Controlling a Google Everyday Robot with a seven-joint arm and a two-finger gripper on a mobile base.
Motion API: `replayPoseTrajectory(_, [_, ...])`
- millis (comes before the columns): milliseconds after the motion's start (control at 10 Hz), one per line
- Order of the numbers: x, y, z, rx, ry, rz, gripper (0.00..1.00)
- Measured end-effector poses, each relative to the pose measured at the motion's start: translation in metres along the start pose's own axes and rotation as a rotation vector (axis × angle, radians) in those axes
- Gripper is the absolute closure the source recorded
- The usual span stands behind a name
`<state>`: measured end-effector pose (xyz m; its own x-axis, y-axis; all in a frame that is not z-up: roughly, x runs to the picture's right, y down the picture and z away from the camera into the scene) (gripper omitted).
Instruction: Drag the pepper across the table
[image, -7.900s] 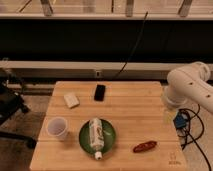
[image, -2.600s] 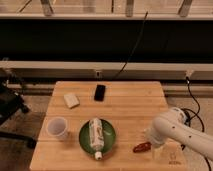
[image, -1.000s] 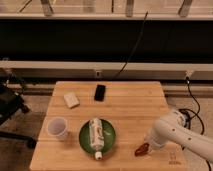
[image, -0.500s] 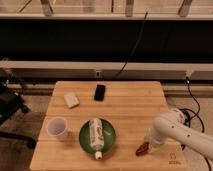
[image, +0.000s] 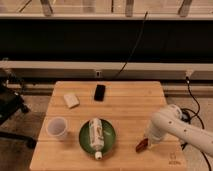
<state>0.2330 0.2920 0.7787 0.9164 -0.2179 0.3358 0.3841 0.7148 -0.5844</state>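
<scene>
Low, closed tool (image: 148, 142) at pepper (image: 142, 145); plank table (image: 130, 106); dark wall (image: 75, 40).

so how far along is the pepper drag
Done: the approach; the pincer sits low at the table's front right, shut, against the pepper's right end. In hand: contact with the pepper, though a real grip can't be confirmed. Left: the drag itself; the pepper lies by the front edge, right of the green plate.

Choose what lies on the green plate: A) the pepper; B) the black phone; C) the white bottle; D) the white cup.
C: the white bottle lies on the green plate, while the end effector is down at the pepper near the front edge of the table.
</scene>
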Motion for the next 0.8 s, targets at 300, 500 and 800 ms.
replayPoseTrajectory(300, [-0.002,-0.005,0.0,-0.015,0.01,-0.022,0.97])
replayPoseTrajectory(500, [-0.005,-0.014,0.0,-0.021,0.019,-0.039,0.97])
replayPoseTrajectory(800, [-0.007,-0.023,0.001,-0.031,0.027,-0.059,0.97])
